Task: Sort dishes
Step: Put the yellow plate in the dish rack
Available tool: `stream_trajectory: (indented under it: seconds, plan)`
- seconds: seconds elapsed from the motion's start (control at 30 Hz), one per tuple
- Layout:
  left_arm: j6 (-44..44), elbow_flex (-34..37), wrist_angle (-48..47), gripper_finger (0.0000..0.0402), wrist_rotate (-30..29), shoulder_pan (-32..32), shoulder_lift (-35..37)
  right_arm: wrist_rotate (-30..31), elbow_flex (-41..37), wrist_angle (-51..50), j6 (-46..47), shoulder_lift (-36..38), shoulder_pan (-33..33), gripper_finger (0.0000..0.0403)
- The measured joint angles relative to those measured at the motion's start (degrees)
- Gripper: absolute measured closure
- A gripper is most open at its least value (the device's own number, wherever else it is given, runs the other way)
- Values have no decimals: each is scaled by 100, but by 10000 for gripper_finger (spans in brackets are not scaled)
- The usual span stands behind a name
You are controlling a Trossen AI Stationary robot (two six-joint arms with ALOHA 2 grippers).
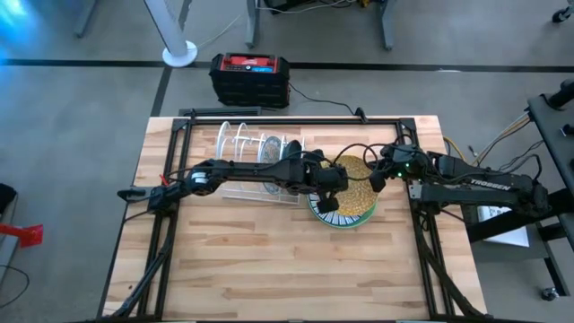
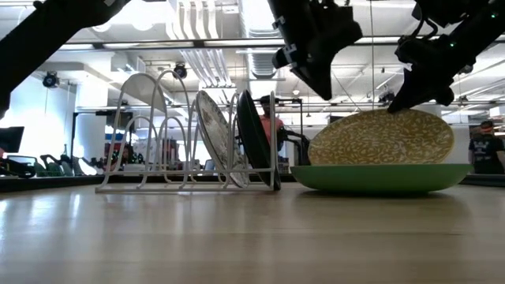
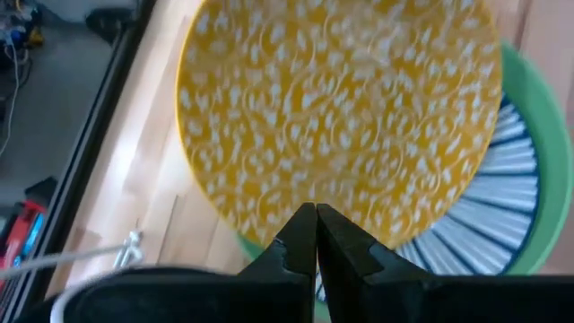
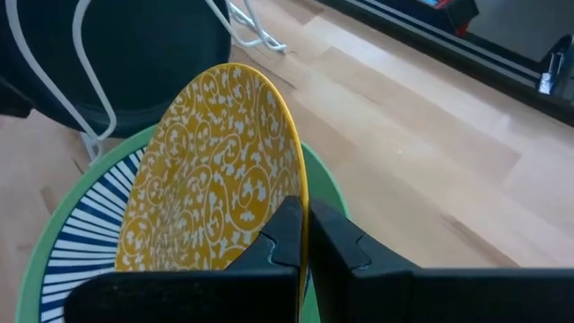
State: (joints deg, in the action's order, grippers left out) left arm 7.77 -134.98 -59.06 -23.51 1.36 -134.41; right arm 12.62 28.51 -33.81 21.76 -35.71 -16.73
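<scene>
right end effector (image 4: 303, 235) clamped on rim of yellow plate (image 1: 357, 186), tilted up off green plate (image 2: 379, 177) on worktop (image 1: 269, 260) beside wire rack (image 1: 251, 152); left end effector (image 3: 316, 235) closed, empty, near; keep grip firm, lift clear, tip upright before 1 free slot.

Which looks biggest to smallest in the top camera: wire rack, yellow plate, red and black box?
1. Wire rack
2. and 3. Red and black box and yellow plate look nearly alike; arms partly hide the plate, so I won't rank them.
</scene>
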Motion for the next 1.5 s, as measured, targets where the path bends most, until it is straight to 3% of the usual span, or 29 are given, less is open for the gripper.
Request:
stream_trajectory:
  seconds: [0.37, 1.03, 1.5]
  plan:
    - [236, 0, -681, 401, -306, -12, 78, -53, 0, -28, 2, 5, -2, 403]
    - [-413, 0, -312, 401, -337, 3, 675, -59, 0, -5, -171, 5, -1, 403]
    - [-1345, 16, 627, 401, 1113, -30, 966, -92, 297, -14, -643, 5, 0, 403]
